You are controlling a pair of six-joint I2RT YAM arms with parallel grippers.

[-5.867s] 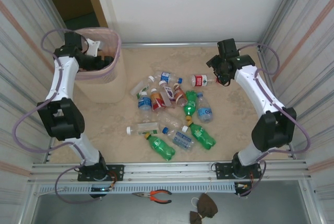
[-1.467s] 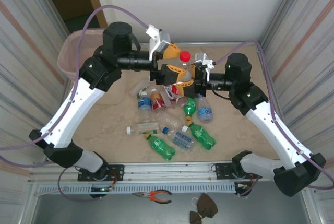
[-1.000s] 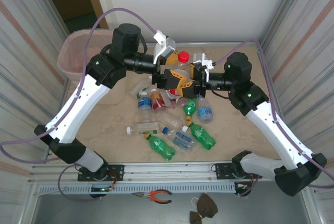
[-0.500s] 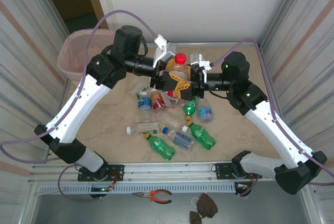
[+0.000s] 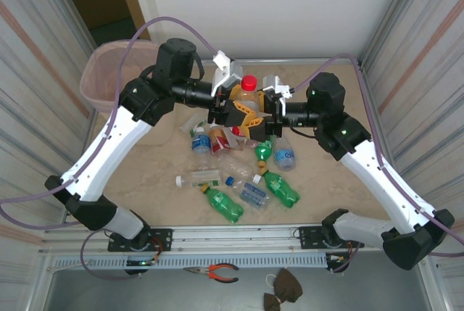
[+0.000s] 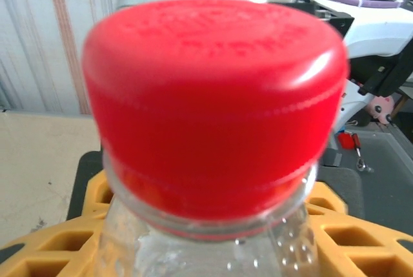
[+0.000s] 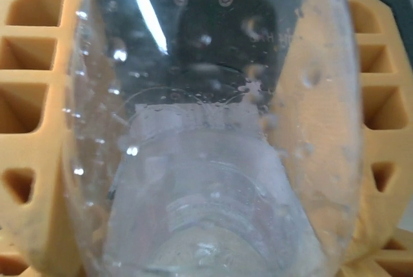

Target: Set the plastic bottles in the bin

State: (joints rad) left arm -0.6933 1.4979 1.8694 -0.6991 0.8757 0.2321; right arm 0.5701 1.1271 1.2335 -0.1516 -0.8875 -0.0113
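A clear bottle with a red cap (image 5: 249, 83) hangs upright above the pile, between both yellow-fingered grippers. My left gripper (image 5: 236, 112) comes from the left and my right gripper (image 5: 263, 117) from the right, both shut on its body. In the left wrist view the red cap (image 6: 216, 102) looms close, with yellow fingers (image 6: 39, 257) on either side below it. The right wrist view has the clear bottle body (image 7: 213, 161) pressed between yellow fingers (image 7: 32, 161). Several more bottles lie on the table, among them three green ones (image 5: 225, 206) (image 5: 281, 188). The pink bin (image 5: 98, 72) stands at the far left.
Corrugated walls close in the table on the left and right, and a white wall stands behind. Orange-handled pliers (image 5: 217, 272) and a brown cloth (image 5: 283, 289) lie on the grey ledge in front of the arm bases.
My left arm swung from the bin to the middle and my right arm lifted the red-capped bottle off the table. In the last second the joined grippers barely shifted.
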